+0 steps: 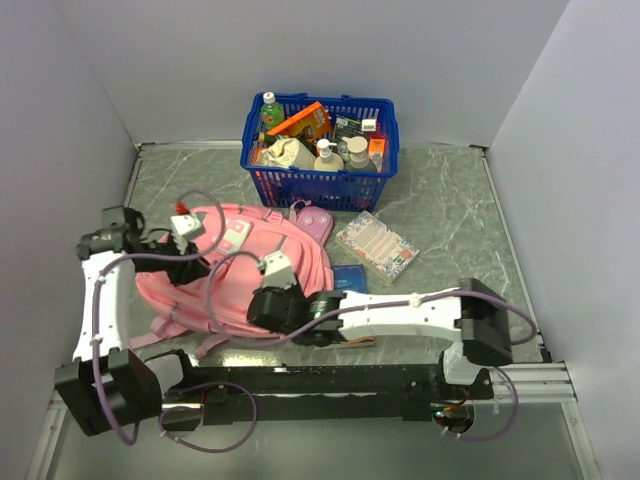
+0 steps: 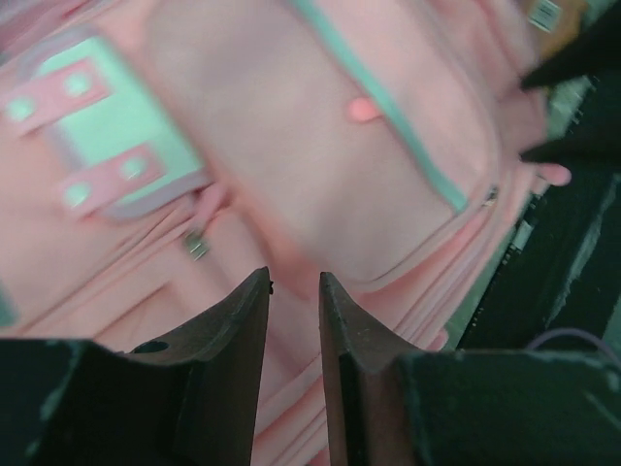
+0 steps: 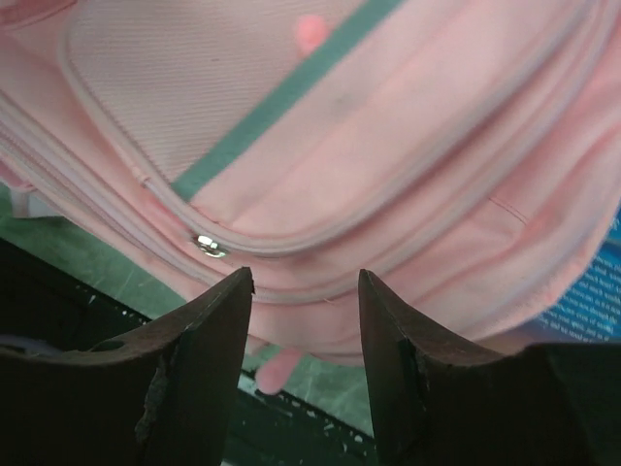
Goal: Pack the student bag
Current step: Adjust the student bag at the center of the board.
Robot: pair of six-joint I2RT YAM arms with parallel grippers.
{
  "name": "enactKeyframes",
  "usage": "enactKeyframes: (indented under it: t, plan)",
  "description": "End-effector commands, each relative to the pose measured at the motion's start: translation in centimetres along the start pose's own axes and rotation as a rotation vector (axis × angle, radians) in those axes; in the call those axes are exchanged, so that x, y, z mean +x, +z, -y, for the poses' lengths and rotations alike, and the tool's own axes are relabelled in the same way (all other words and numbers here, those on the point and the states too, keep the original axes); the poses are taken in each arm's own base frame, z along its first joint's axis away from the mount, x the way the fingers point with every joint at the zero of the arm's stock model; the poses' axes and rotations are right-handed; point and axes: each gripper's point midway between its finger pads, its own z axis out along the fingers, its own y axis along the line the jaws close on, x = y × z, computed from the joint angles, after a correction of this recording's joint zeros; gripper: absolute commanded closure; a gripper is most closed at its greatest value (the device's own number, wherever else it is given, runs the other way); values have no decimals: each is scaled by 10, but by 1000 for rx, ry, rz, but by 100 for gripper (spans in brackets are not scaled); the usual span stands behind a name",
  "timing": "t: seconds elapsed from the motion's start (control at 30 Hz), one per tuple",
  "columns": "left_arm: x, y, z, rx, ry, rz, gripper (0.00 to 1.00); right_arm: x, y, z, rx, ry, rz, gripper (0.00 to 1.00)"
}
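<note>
The student bag [image 1: 236, 262], a soft pink backpack, lies flat on the table left of centre. My left gripper [image 1: 193, 263] hangs over its left part. In the left wrist view the gripper [image 2: 294, 282] stands open by a narrow gap, with nothing between the fingers and the bag [image 2: 291, 126] blurred beneath, its pale patch [image 2: 107, 131] at upper left. My right gripper [image 1: 268, 308] is at the bag's near right edge. The right wrist view shows this gripper [image 3: 306, 282] open wider over the bag's [image 3: 388, 126] lower seam, a metal zip puller [image 3: 208, 245] just left of it.
A blue plastic basket [image 1: 318, 172] full of bottles and packets stands at the back centre. A small pink-purple pencil case [image 1: 313, 218], a book with a printed cover [image 1: 376, 246] and a blue book [image 1: 350, 276] lie right of the bag. The black base rail [image 1: 330, 380] runs along the near edge.
</note>
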Motion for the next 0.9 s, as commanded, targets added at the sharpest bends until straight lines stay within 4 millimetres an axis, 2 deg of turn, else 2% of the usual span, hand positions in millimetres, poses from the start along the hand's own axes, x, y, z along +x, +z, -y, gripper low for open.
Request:
enactKeyframes:
  t: [0.0, 0.03, 0.1, 0.13, 0.27, 0.33, 0.43, 0.47, 0.6, 0.7, 0.77, 0.87]
  plan:
    - [-17, 23, 35, 144, 194, 50, 67, -13, -8, 6, -112, 225, -51, 45]
    - [-21, 29, 47, 193, 233, 48, 66, -9, -12, 5, -159, 251, -82, 45]
    - [-22, 35, 56, 229, 249, 29, 66, -16, -14, 9, -179, 310, -85, 45]
    - [-17, 39, 67, 274, 291, 10, 66, -18, -18, 11, -187, 324, -83, 45]
    - [10, 42, 80, 332, 406, -88, 68, -23, -26, 16, -189, 350, -89, 45]
    - [23, 41, 79, 333, 461, -133, 68, -19, -24, 21, -177, 367, -103, 45]
    - [30, 40, 79, 325, 514, -162, 67, -15, -17, 25, -182, 410, -122, 45]
    - [27, 41, 77, 304, 542, -148, 65, -13, -15, 25, -188, 425, -134, 44]
    - [35, 43, 81, 283, 628, -130, 54, -14, -8, 28, -201, 464, -155, 44]
    - [37, 48, 78, 234, 699, -111, 48, -20, -5, 26, -221, 483, -155, 43]
    - [39, 52, 73, 202, 721, -122, 47, -22, -6, 27, -225, 480, -154, 43]
    - [29, 60, 66, 154, 735, -90, 44, -23, -7, 24, -228, 483, -168, 43]
